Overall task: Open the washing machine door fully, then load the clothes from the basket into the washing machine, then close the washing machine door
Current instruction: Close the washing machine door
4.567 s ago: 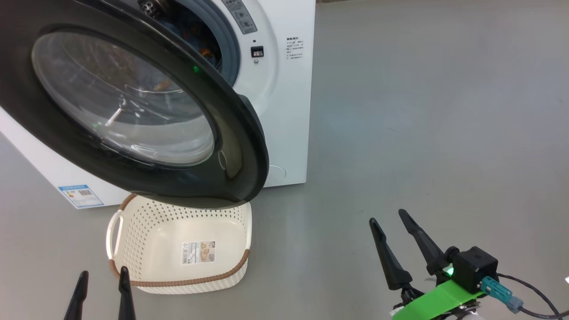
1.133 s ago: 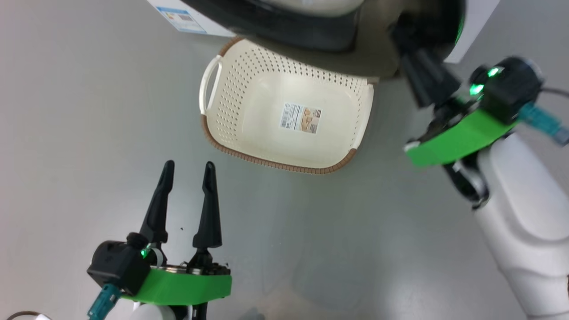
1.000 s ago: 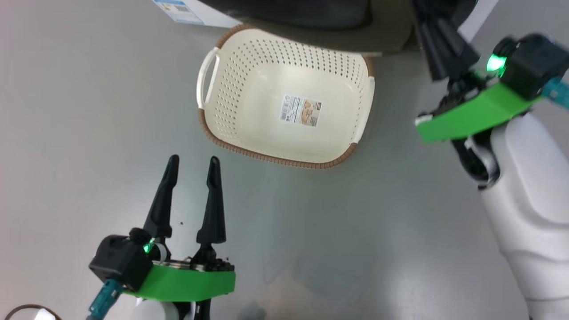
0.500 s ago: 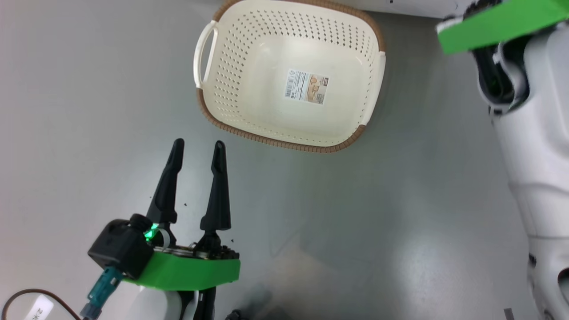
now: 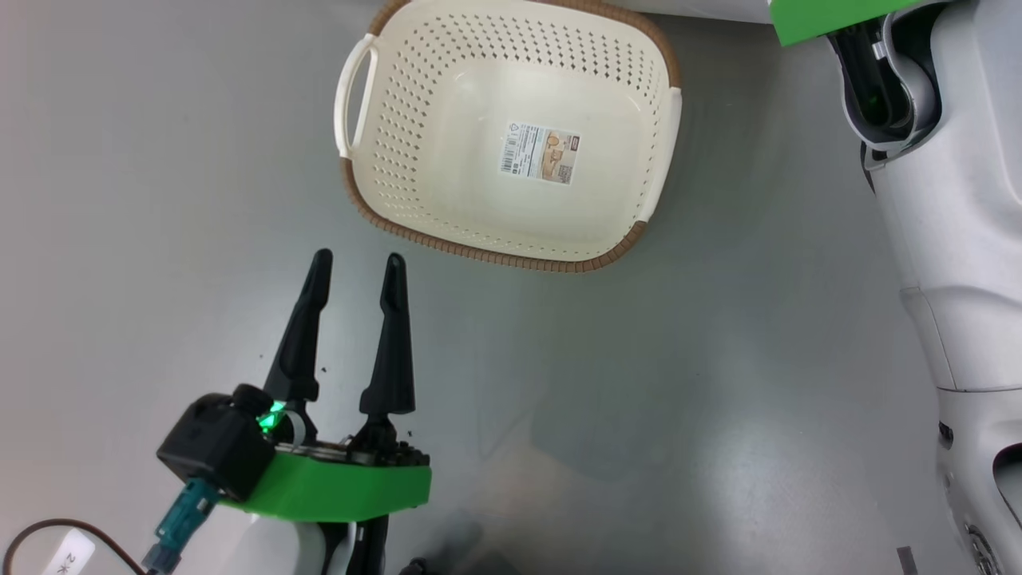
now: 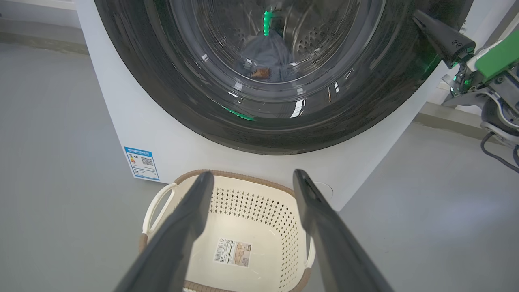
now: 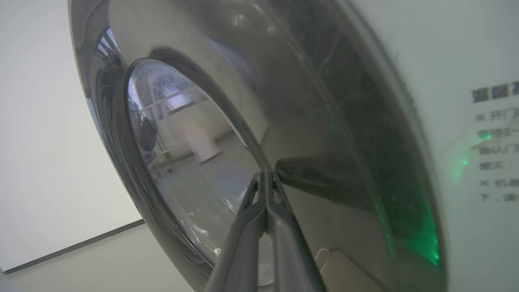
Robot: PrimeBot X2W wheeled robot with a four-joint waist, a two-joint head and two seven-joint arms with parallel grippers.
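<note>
basket [image 5: 447,128] empty, door pressed
head view: it sits bare on the floor [image 5: 718,359], left gripper [image 5: 357,258] wide, idle. left wrist view: clothes [image 6: 265,61] behind the washing machine door [image 6: 365,101]. right wrist view: right gripper [image 7: 264,175] pinched together on its rim, seemingly pushing.

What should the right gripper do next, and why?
Probably open and pull back from the door. The basket is empty, the clothes lie behind the glass, and the shut right gripper has its tips at the door, which lies close against the washing machine. Whether it has latched cannot be told, but the door seems pressed already.
</note>
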